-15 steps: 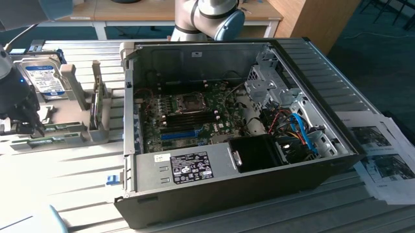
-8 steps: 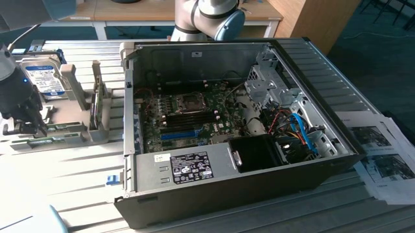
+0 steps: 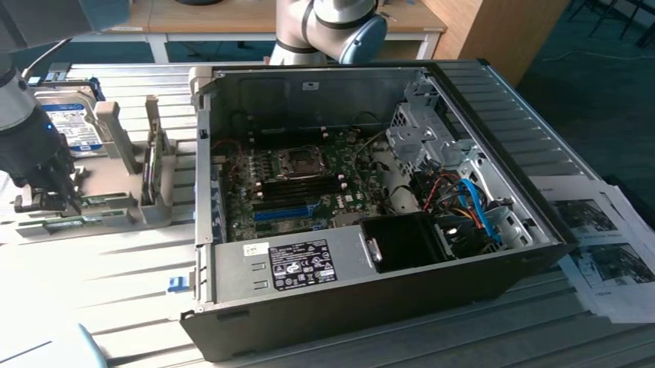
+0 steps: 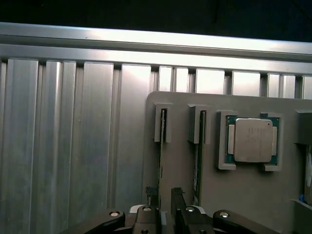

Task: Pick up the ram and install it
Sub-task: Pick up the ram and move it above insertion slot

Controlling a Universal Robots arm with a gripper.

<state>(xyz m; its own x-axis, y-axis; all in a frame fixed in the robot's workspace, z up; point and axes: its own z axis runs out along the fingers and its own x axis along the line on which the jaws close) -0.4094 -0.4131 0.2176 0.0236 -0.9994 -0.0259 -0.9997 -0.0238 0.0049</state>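
1. Head count first. Two long, thin green circuit-board ram sticks stand on edge in side-by-side slots of a flat grey plastic holder tray (image 4: 253, 200). One is the ram (image 4: 161, 156) nearest the tray's edge. The other is the second ram stick (image 4: 198, 161), which sits between it and the chip.
2. There's one small square silver processor chip (image 4: 252, 140), lying flat in its own grey pocket on the same tray.
3. There's also one silver hard drive with a blue-and-white label (image 3: 74, 126), at the far end of the tray on the exterior view's left. I can't read the label from here.
4. The black end effector (image 4: 164, 192) is down at one end of the edge-side ram. Its two fingers (image 4: 178, 195) are apart with the stick running between them. I can't tell whether either pad is touching it.
5. One open black desktop PC case (image 3: 338, 322) lies on its side on the ribbed aluminium table (image 4: 58, 146). The green motherboard faces up, well apart from the tray.
6. The black power supply label (image 3: 299, 264) has white print and logos, too small to make out.
7. Two printed paper sheets (image 3: 603, 253) lie beside the case on the exterior view's right.
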